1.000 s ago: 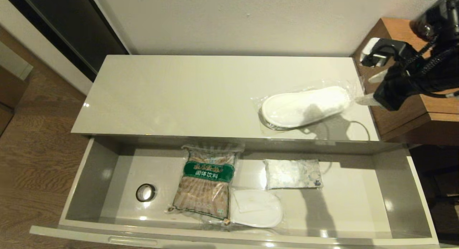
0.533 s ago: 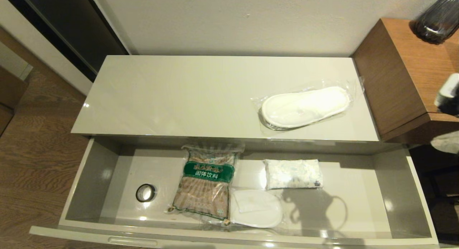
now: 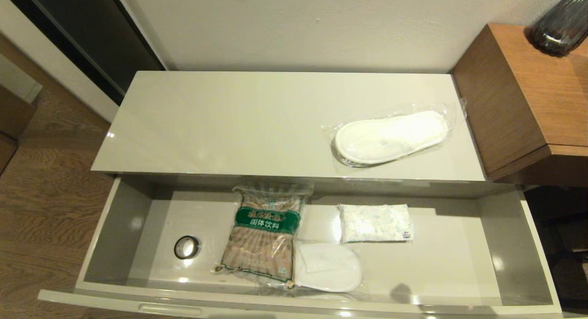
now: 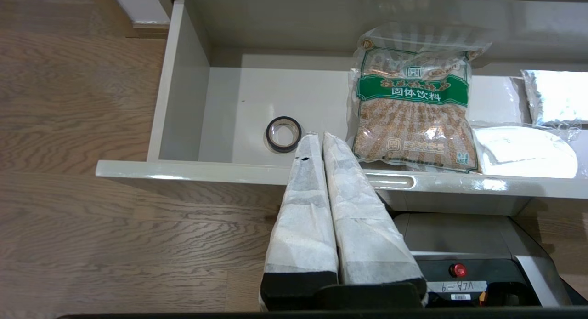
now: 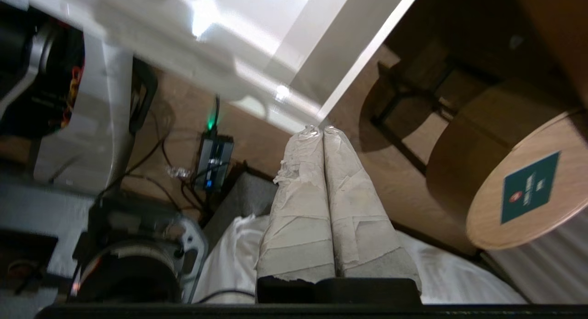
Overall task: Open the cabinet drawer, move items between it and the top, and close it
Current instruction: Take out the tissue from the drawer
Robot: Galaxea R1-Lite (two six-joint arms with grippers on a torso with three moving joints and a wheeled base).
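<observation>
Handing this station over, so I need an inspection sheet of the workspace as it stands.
Surface: top holds only bagged slippers.
Job's things: drawer open; tissue pack and second slippers inside.
Clutter: brown packet, tape roll in drawer.
Grippers: left gripper shut, at drawer front; right gripper shut, empty, beside drawer's corner.
Cables: wires on floor.
Surroundings: wooden side unit, round table.
</observation>
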